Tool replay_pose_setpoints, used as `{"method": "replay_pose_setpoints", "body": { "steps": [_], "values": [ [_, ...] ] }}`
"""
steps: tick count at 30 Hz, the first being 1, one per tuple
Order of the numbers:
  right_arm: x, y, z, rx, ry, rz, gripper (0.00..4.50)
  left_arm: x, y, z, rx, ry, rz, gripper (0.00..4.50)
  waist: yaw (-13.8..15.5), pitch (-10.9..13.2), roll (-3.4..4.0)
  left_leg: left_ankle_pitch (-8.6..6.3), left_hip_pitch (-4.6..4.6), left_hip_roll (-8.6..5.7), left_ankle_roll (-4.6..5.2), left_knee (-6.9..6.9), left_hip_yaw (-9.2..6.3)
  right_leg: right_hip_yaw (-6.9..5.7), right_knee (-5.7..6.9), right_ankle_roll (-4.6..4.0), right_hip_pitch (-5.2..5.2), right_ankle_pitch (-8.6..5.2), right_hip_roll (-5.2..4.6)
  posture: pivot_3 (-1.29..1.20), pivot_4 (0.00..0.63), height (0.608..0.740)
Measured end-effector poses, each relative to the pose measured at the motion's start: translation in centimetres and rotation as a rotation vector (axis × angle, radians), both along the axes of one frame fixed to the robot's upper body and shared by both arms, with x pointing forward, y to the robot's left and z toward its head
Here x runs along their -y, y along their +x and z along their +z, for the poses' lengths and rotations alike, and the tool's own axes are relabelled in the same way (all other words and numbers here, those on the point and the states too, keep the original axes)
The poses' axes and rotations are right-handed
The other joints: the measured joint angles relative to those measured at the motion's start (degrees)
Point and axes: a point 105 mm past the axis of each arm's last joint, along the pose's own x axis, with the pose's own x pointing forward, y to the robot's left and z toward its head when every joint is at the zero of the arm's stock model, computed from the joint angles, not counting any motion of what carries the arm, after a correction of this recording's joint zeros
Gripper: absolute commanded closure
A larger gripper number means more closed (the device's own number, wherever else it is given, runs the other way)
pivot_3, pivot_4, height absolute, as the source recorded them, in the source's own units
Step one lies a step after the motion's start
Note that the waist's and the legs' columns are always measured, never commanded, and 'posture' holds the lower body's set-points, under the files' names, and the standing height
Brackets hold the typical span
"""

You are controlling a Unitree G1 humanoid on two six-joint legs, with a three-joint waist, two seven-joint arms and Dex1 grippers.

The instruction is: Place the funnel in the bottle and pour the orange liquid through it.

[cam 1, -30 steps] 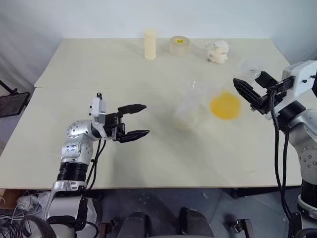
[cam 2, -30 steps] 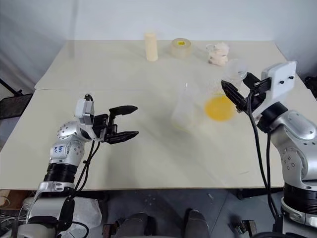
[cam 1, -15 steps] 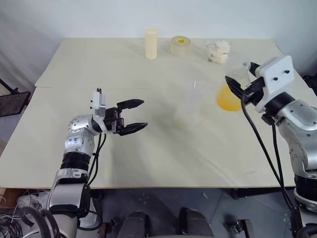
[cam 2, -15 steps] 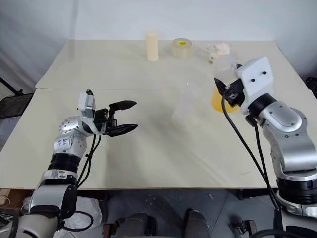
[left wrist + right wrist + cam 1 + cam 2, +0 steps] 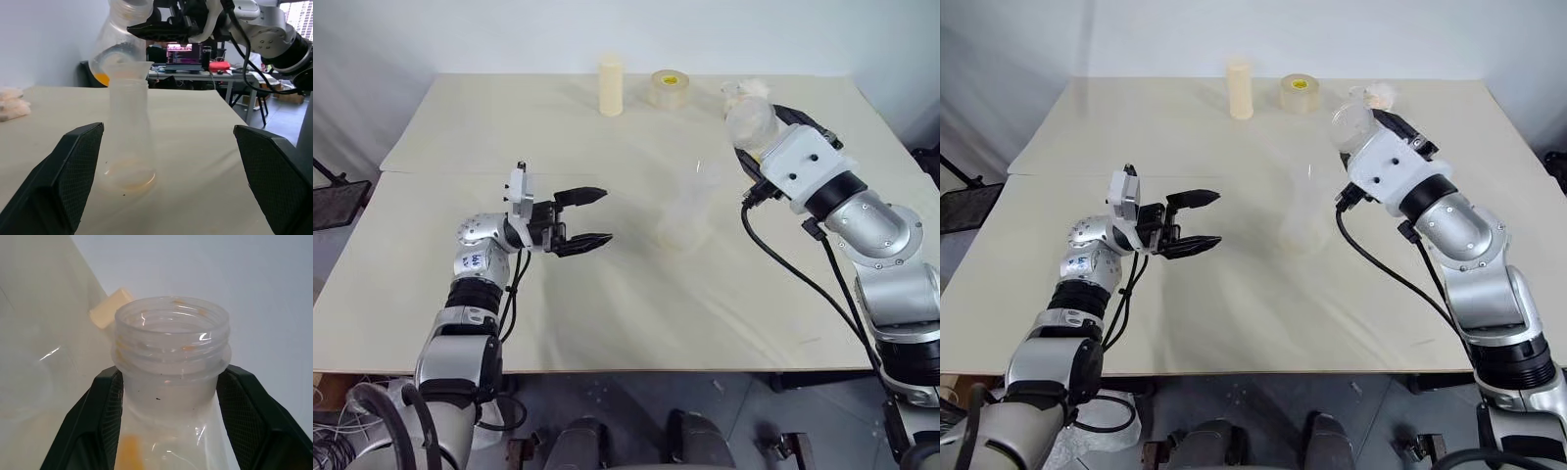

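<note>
The translucent bottle point(image 5: 684, 223) stands upright at mid-table with the small clear funnel point(image 5: 128, 69) seated in its neck. My right gripper point(image 5: 171, 406) is shut on the neck of a clear flask, held tilted just above and to the right of the funnel. The orange liquid point(image 5: 101, 77) pools in the low side of that flask, and a faint orange tint shows at the bottle's base. Left of the bottle, my left gripper point(image 5: 605, 215) is open and empty, its fingers pointing at the bottle with a gap between.
At the table's far edge stand a cream cylinder point(image 5: 610, 86) and a roll of tape point(image 5: 668, 88). A white crumpled item point(image 5: 1378, 94) lies behind the flask. A seam crosses the table point(image 5: 431, 172) on the left.
My right gripper has swung left toward the bottle and rolled over, tipping the flask so its wrist now hides the orange pool in the eye views. The left gripper has edged toward the bottle.
</note>
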Motion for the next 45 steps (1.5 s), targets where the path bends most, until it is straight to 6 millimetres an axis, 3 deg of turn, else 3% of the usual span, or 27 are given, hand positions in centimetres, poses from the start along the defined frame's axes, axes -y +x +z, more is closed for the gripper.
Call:
{"method": "replay_pose_setpoints", "body": {
  "steps": [15,27,45],
  "values": [
    [-0.3,0.6,0.5,0.201,-0.308,-0.086,2.06,0.6,0.6,0.5,-0.003,0.003,-0.003,0.00,-0.68,0.01,-0.01,0.00,-0.01,0.01,0.00,-0.02,-0.02,-0.01,0.03,0.00,-0.02,0.00,0.00,0.00,0.150,0.740],
    [-0.8,1.5,-0.4,0.300,-0.518,-0.097,2.06,1.0,0.8,0.9,0.003,0.005,-0.010,0.00,-1.08,0.01,-0.02,0.00,-0.02,0.02,0.00,-0.03,-0.03,-0.01,0.05,0.00,-0.04,0.00,-0.01,0.00,0.150,0.740],
    [-1.2,1.9,-0.6,0.418,-0.641,-0.102,2.06,1.3,0.9,0.5,-0.020,0.003,-0.014,0.00,-1.11,0.01,-0.02,0.00,-0.01,0.03,0.00,-0.03,-0.04,-0.01,0.11,0.00,-0.05,0.00,-0.01,0.00,0.150,0.740]
  ]
}}
